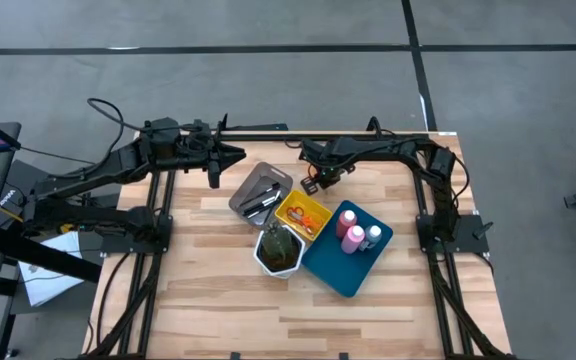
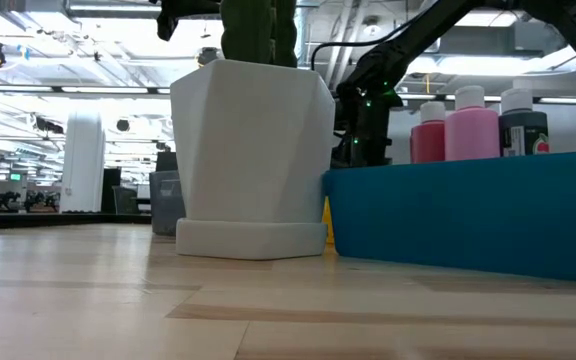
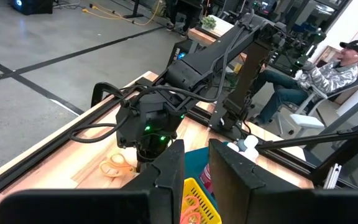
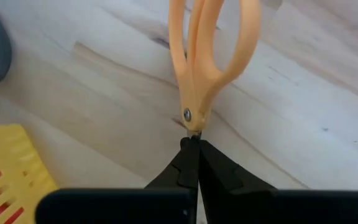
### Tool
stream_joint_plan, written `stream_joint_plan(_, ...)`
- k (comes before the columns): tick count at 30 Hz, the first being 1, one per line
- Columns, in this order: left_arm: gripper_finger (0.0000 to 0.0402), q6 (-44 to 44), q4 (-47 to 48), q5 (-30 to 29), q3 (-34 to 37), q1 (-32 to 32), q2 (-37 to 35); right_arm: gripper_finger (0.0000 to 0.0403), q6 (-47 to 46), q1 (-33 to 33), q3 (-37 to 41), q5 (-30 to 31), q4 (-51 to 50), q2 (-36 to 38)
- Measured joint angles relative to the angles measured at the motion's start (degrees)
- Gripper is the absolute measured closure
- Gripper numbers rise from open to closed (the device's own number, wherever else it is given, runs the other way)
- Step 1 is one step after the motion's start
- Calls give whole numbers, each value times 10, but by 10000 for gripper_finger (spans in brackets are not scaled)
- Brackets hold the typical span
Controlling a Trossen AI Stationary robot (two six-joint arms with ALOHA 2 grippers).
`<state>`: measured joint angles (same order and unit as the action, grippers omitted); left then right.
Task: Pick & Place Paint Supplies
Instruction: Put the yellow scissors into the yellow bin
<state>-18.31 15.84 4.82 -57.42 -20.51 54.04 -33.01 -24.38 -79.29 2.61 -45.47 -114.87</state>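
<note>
Your right gripper (image 4: 194, 146) is pinching the orange-handled scissors (image 4: 207, 59) at the blades by the pivot near the bench's far edge: light, stiff, slick, liable to swing.

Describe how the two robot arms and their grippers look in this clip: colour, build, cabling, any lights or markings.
Both arms are matte black with boxy jointed links. Loose black cables loop along the left arm and the right arm. The right gripper has two flat dark fingers tapering to a point; small green lights glow on its wrist housing. The left gripper has broad, flat black fingers. No readable markings show.
</note>
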Motion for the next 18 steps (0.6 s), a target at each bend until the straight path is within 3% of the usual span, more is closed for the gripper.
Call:
stream_joint_plan(8, 334, 0, 0, 0, 0, 0, 0, 396, -9, 0, 0, 3, 0, 1)
stream_joint_plan(18, 334, 0, 0, 0, 0, 0, 0, 294, -10, -1, -1, 4, 2, 1)
